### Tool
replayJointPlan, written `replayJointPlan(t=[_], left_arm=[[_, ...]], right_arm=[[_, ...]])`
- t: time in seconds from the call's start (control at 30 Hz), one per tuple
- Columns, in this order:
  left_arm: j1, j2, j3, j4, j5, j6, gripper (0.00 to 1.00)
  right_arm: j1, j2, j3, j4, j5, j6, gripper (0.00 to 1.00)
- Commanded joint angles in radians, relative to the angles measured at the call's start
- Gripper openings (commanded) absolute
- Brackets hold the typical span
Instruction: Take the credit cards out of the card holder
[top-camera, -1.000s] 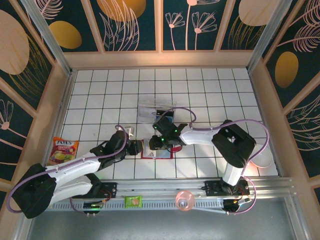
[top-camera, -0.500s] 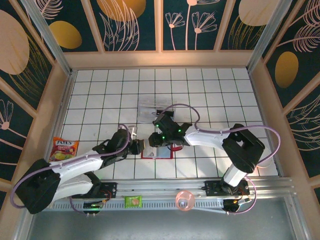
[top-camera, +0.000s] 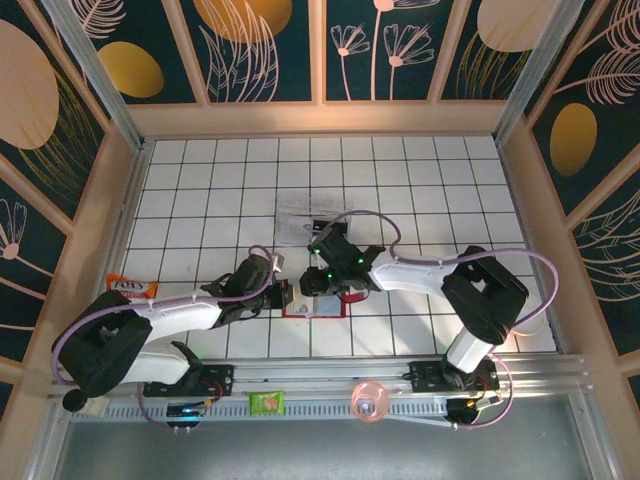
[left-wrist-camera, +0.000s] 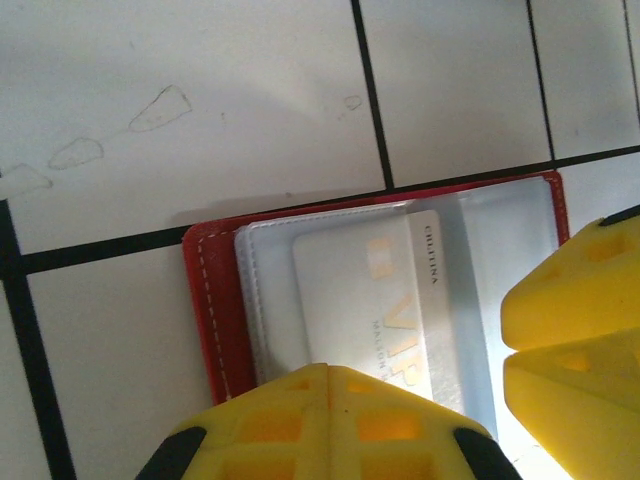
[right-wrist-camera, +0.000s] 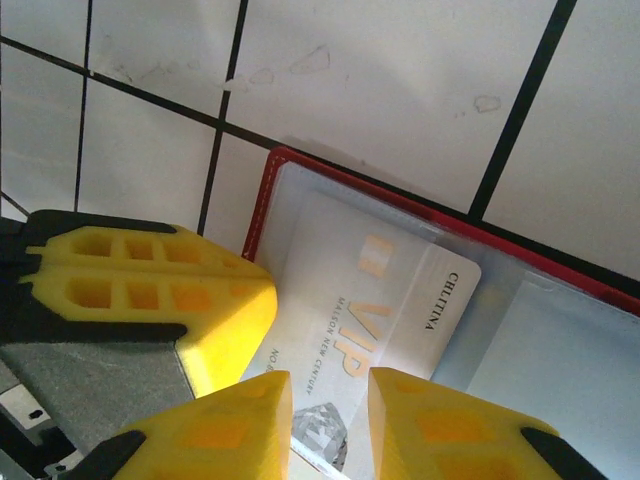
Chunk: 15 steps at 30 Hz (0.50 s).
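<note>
Card holder (top-camera: 328, 306) is lying open and flat on the white tiled surface (top-camera: 200, 200), near the front and roughly centred between the two arms. Both hands are on it.

Left wrist cam: red edge of the holder (left-wrist-camera: 205, 310) with the clear sleeve page facing up. A white card (left-wrist-camera: 370, 300) printed with "VIP" lies in the sleeve area. I can't tell whether it's under the plastic or on top of it.

Left hand (top-camera: 284, 294): its yellow fingers look closed together, with one seam down the middle (left-wrist-camera: 325, 378). The tips sit at the near edge of the holder, over the card's lower end. I see nothing clamped between them. On the right wrist cam, this hand (right-wrist-camera: 250, 300) is pressed in at the holder's left side.

Right hand (top-camera: 310, 287): narrow gap, tips down over the card (right-wrist-camera: 370, 300), and a strip of card shows between the fingers (right-wrist-camera: 325, 385). I can't confirm a pinch. The red rim (right-wrist-camera: 262, 200) runs just beyond the card. On the left wrist cam, its fingers (left-wrist-camera: 580, 300) come in from the right, almost touching each other.

A clear plastic box (top-camera: 312, 215) sits just behind the right hand. A snack packet (top-camera: 128, 287) is at the far left, partly under the left arm.
</note>
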Motion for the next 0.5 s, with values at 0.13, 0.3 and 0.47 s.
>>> replayJointPlan(t=[0.13, 0.3, 0.47], left_arm=[[0.004, 0.017, -0.009, -0.046, 0.009, -0.006, 0.0], [0.004, 0.025, -0.013, -0.046, 0.022, -0.008, 0.0], [0.004, 0.04, -0.016, -0.031, 0.047, -0.014, 0.0]], right_arm=[[-0.018, 0.038, -0.027, -0.012, -0.014, 0.03, 0.27], [-0.026, 0.051, -0.045, -0.002, -0.023, 0.045, 0.27], [-0.04, 0.064, -0.053, 0.018, -0.056, 0.048, 0.27]])
